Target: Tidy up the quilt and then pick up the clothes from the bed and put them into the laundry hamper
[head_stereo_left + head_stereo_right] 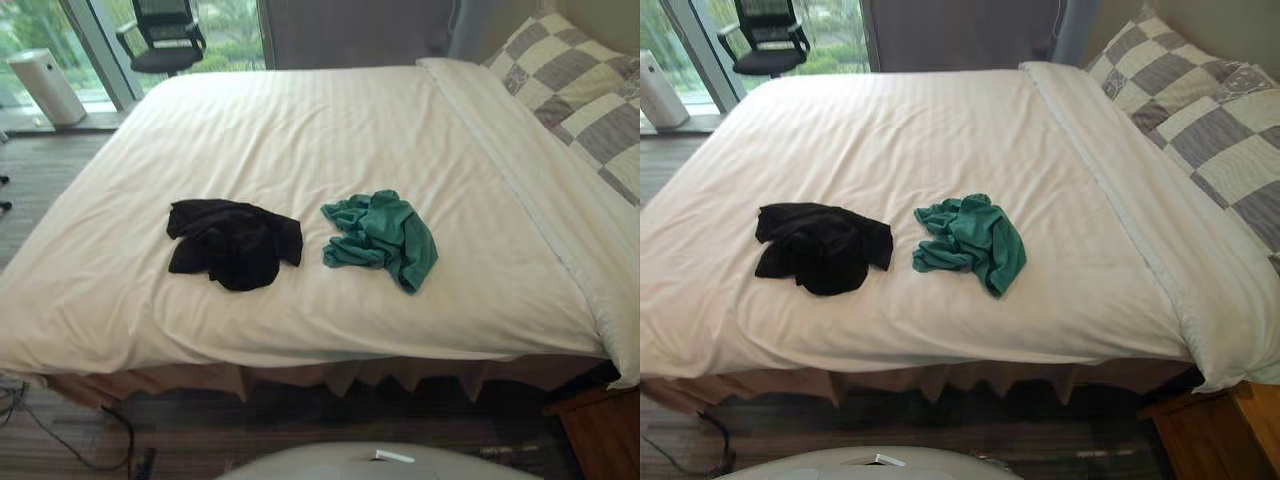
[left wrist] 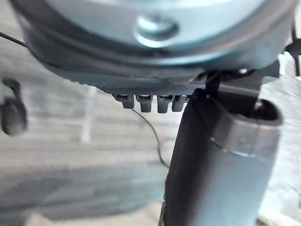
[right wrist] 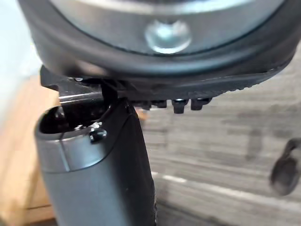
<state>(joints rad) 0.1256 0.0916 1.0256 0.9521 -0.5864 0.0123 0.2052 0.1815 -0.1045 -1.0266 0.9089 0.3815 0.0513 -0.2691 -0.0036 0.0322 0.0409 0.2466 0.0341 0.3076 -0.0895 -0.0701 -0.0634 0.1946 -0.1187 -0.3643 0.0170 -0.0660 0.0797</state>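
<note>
A white striped quilt (image 1: 300, 130) lies spread flat over the bed, its top edge folded back near the pillows. A crumpled black garment (image 1: 233, 242) rests on the quilt toward the bed's near side. Just to its right lies a bunched teal garment (image 1: 383, 236), apart from the black one. My left hand (image 2: 141, 61) hangs over the wooden floor with its fingers (image 2: 146, 102) straight and nothing in it. My right hand (image 3: 164, 47) also hangs over the floor, its thumb (image 3: 94, 165) straight and its grasp empty.
Grey and white checkered pillows (image 1: 585, 85) lie at the head of the bed on the right. A black office chair (image 1: 165, 35) and a white standing appliance (image 1: 45, 85) are by the window at the back left. A wooden nightstand (image 1: 1210, 435) stands at the near right corner.
</note>
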